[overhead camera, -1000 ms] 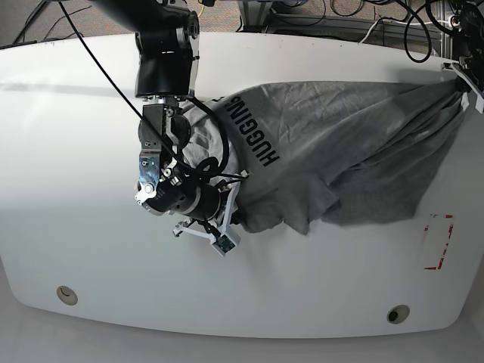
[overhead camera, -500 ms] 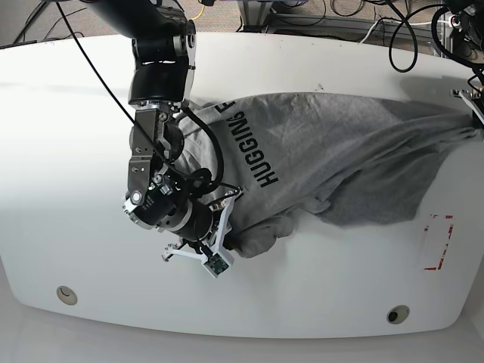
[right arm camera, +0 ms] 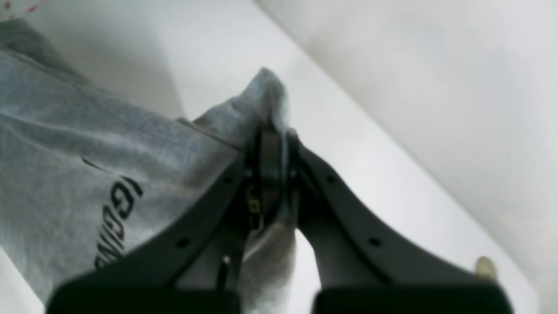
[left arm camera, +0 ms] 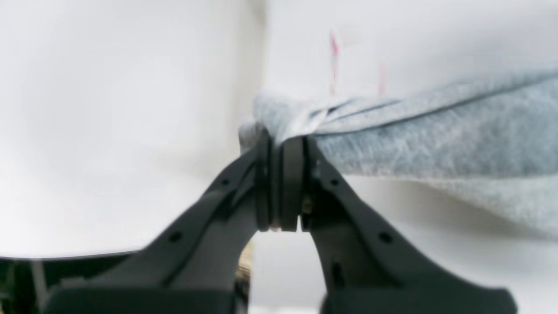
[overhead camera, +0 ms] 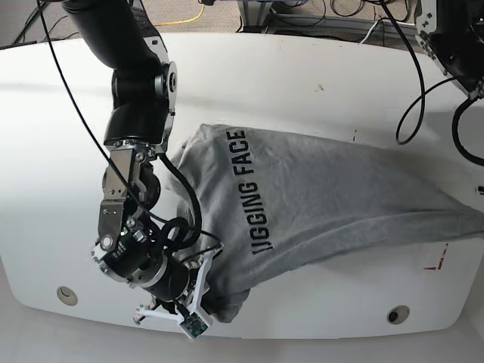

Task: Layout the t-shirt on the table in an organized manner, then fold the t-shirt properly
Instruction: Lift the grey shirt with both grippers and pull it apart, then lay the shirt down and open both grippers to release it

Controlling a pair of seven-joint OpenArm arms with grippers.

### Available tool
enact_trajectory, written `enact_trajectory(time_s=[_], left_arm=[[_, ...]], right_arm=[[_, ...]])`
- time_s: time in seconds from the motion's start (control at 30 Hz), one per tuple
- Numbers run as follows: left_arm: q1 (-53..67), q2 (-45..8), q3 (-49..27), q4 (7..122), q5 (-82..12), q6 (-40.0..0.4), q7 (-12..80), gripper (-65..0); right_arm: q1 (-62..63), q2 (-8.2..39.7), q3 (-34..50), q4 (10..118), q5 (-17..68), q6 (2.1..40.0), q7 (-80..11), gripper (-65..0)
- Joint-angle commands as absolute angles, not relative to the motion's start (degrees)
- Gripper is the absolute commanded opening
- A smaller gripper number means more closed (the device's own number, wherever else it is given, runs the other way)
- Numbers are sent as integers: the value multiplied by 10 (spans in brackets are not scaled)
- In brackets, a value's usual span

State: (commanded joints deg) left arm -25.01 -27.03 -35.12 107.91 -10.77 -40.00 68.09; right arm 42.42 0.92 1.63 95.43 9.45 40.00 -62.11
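t-shirt [overhead camera: 318,197] hangs stretched over the table [overhead camera: 60,151], long axis running 3 to 8 o'clock. right gripper [right arm camera: 272,144] clamps the 8 o'clock end; left gripper [left arm camera: 281,148] clamps the 3 o'clock end.

Beyond the far edge of my base view I see a strip of brownish floor [overhead camera: 162,9] littered with black cables [overhead camera: 318,15] and one yellow cable [overhead camera: 198,10]. A metal frame leg [overhead camera: 246,13] stands there near the top centre. The light is even and soft, with pale grey floor [overhead camera: 15,344] showing at the near corners.
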Motion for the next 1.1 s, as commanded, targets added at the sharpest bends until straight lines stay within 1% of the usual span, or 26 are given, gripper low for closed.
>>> enact_trajectory(time_s=[0.27,0.47,0.57,0.77,0.93,1.03,1.1], left_arm=[[-380,-270,-292,1078,-107,-400,682,-647],[-451,-269,-261,1076,-107,-400,682,-647],[-480,-268,-249,1075,-107,-400,682,-646],[-531,-267,-220,1046,-108,-400,682,-646],[-534,-267,-218,1044,-109,-400,684,-646],[-531,-268,-219,1044,-109,-400,704,-646],[-517,-269,-223,1045,-110,-400,726,-646]], right_arm=[[551,45,17,863,95,400,-617,-650],[625,65,17,798,93,400,-616,-650],[647,72,17,784,94,400,-610,-650],[677,79,15,771,94,400,-607,-650],[680,86,15,773,94,400,-625,-650],[669,86,17,776,94,400,-641,-650],[647,86,18,797,94,400,-647,-650]])
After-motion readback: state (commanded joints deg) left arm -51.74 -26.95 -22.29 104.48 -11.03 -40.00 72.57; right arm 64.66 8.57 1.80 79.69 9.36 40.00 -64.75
